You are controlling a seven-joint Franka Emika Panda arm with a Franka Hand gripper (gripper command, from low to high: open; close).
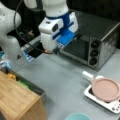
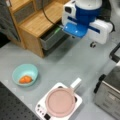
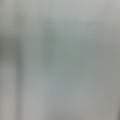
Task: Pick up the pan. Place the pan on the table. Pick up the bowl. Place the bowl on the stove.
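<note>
My pincer (image 1: 51,47) hangs above the bare grey counter (image 1: 62,72), holding nothing; its jaws stand wide open. Well apart from it, the pan (image 2: 60,102) sits on the stove (image 2: 41,108), beside the bowl (image 2: 25,74).

A steel toaster oven (image 1: 96,42) stands at the back. A wooden box (image 1: 18,100) sits beside a grey drawer (image 2: 51,37). Something orange (image 2: 25,79) lies apart.

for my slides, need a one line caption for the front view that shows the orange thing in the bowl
Gripper hovers above the grey table; pink pan sits on the stove, teal bowl beside it.
</note>
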